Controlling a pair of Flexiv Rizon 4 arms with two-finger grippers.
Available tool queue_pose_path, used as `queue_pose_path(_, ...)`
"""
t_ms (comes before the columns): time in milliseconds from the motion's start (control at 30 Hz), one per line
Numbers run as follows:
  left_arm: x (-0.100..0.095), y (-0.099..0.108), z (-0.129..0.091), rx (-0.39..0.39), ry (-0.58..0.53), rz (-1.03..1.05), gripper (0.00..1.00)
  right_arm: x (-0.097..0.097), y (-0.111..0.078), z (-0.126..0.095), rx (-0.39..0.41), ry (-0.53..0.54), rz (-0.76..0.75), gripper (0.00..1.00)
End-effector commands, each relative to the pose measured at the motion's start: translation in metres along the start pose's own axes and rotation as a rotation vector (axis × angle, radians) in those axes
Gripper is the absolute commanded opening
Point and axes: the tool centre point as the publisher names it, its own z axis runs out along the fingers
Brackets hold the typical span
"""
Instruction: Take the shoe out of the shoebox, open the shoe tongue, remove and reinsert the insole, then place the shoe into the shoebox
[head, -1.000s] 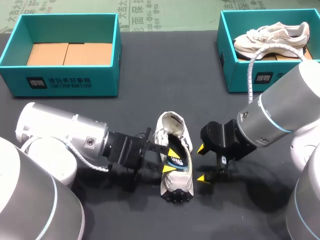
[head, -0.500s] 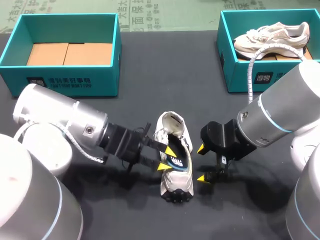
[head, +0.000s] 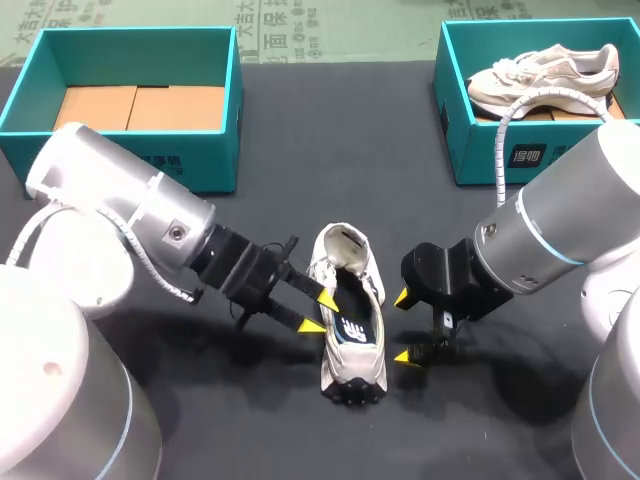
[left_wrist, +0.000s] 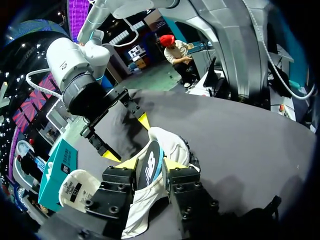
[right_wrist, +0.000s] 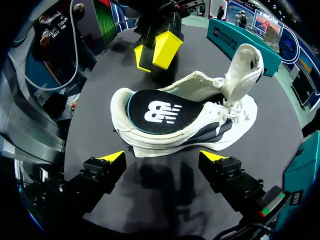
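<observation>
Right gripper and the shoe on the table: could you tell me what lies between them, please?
Only bare table lies between the open right gripper and the shoe ahead of it; the right wrist view shows this best.

Robotics lab bench: left arm (head: 120, 200) and right arm (head: 570, 220) at a black table (head: 330, 130) with a shoebox (head: 130, 165).

the shoe (right_wrist: 150, 136) ahead of the right gripper (right_wrist: 162, 156), with its yellow-tipped black fingers, was cream-white with dark grey panels; its insole (right_wrist: 160, 112) was black, teal-rimmed, with a white logo.
</observation>
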Motion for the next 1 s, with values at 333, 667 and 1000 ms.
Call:
queue_pose_path(333, -0.002, -0.014, -0.035, -0.051, 0.143, 0.022, 0.28, -0.004, -0.025, -0.036, -0.016, 0.018, -0.011, 1.0)
queue_pose_path(667, -0.011, -0.014, -0.051, -0.062, 0.228, 0.043, 0.27, -0.009, -0.043, -0.063, -0.004, 0.021, 0.002, 1.0)
queue_pose_path(1000, -0.023, -0.017, -0.068, -0.113, 0.373, 0.079, 0.27, -0.01, -0.045, -0.066, -0.009, 0.032, 0.016, 1.0)
